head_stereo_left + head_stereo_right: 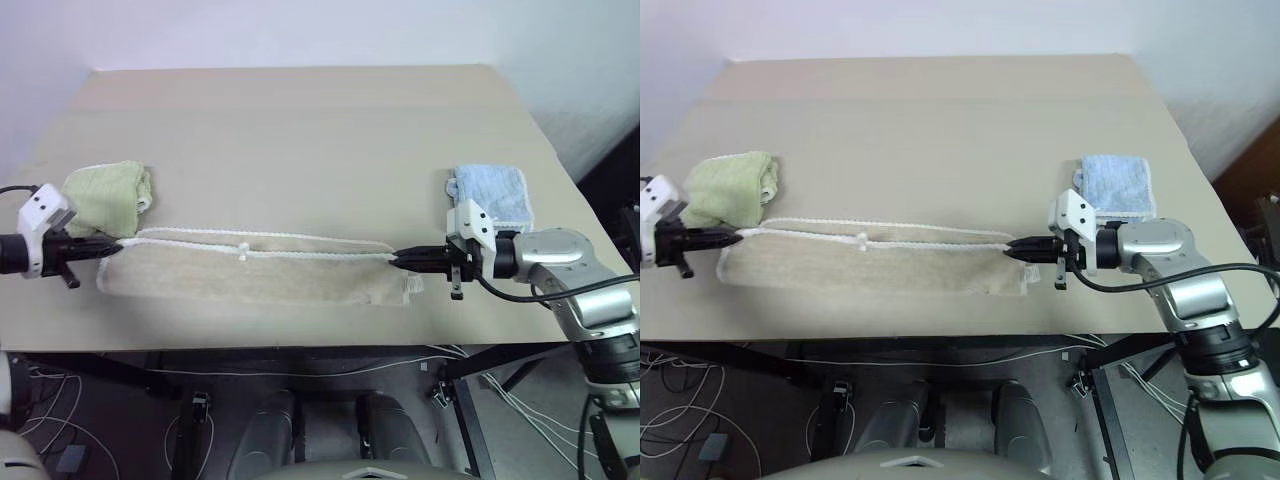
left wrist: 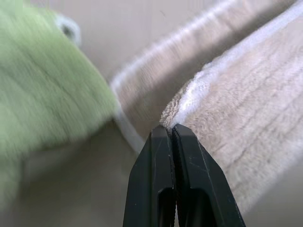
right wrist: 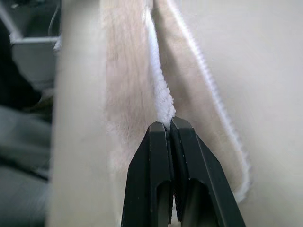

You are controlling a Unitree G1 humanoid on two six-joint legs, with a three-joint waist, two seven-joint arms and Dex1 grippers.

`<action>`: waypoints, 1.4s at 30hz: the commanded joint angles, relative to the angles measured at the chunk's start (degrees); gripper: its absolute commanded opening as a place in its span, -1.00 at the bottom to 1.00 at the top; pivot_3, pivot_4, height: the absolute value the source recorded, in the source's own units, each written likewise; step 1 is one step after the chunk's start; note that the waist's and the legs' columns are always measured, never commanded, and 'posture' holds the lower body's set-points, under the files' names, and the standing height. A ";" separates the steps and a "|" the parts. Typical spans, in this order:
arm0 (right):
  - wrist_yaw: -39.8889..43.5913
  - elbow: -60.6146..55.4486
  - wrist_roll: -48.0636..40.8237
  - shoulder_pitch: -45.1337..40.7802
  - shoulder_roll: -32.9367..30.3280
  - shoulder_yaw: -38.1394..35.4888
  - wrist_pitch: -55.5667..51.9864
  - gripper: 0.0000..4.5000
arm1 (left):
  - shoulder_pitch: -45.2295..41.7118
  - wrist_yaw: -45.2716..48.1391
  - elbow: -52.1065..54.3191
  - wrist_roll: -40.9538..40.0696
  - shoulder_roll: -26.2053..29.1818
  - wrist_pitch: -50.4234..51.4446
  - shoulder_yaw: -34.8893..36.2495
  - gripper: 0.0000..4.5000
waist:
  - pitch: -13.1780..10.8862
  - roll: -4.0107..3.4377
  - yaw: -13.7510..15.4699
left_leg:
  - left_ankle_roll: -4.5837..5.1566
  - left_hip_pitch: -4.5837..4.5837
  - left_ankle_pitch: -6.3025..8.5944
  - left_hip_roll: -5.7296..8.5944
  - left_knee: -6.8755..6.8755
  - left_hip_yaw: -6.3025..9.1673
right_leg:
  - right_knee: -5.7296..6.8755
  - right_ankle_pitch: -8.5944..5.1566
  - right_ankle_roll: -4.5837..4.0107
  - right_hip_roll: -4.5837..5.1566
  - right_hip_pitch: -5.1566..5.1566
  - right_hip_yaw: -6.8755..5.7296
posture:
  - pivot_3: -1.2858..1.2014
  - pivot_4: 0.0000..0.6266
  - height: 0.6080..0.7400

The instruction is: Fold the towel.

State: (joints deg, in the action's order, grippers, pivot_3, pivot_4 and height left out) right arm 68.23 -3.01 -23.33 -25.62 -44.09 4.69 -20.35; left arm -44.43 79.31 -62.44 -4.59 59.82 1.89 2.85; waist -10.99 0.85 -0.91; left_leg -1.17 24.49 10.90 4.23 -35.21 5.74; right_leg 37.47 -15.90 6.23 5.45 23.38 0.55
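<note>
Towel point(image 1: 255, 268) is taken for soft, light and limp: sag between grips is to be expected, so the corners on the corded hem are judged the best hold. That hold is seen at both ends. The left hand point(image 1: 108, 246) is pressed together on one corner, the right hand point(image 1: 398, 259) pinched on the other, and the hem is stretched between the two hands. Beige terry with a white cord edge is shown, lying as a long band on the table point(image 1: 320, 120) below the raised hem.
</note>
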 commanded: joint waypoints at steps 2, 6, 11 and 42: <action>-1.31 3.63 1.76 -2.07 2.79 -0.18 2.95 -1.00 | -2.93 -1.47 -3.11 1.49 0.07 -2.74 0.32 -1.00 | 0.00 0.01 -0.16 | 0.00 -0.01 0.00 -0.01 0.00 -0.02 | 0.02 0.00 0.01 -0.01 0.01 0.02 | 0.03 -0.52 1.00; -1.83 5.99 3.55 -2.64 4.43 -0.02 4.79 -1.00 | -3.61 -2.68 -5.07 2.55 0.10 -4.14 0.31 -1.00 | 0.00 0.01 -0.15 | 0.00 -0.03 -0.01 -0.02 -0.03 -0.03 | 0.14 0.00 0.01 -0.04 0.03 0.04 | 0.03 -0.52 1.00; -2.14 8.15 4.71 -3.05 5.24 -0.43 6.25 -1.00 | -4.05 -4.10 -6.52 2.99 0.15 -4.99 0.85 -1.00 | 0.00 0.01 -0.12 | 0.00 -0.10 -0.01 -0.02 -0.08 -0.11 | 0.25 0.00 0.01 -0.04 0.03 0.12 | 0.03 -0.52 1.00; -3.77 20.79 9.16 -9.04 11.95 -0.60 13.79 -0.67 | -2.96 -17.37 -10.18 4.20 -3.96 -12.34 1.78 -0.53 | -0.01 0.03 -0.23 | 0.00 -0.33 -0.02 -0.07 -0.15 -0.63 | 0.60 0.00 0.02 -0.10 0.08 0.48 | 0.03 -0.52 1.00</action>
State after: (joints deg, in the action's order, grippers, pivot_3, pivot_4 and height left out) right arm 64.12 20.29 -12.67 -34.17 -32.44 5.33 -6.51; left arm -47.49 61.37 -72.54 -0.51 54.69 -10.42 3.64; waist -11.00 0.89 -1.14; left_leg -1.18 24.16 10.89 4.16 -35.36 5.10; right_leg 38.07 -15.90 6.25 5.35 23.46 1.03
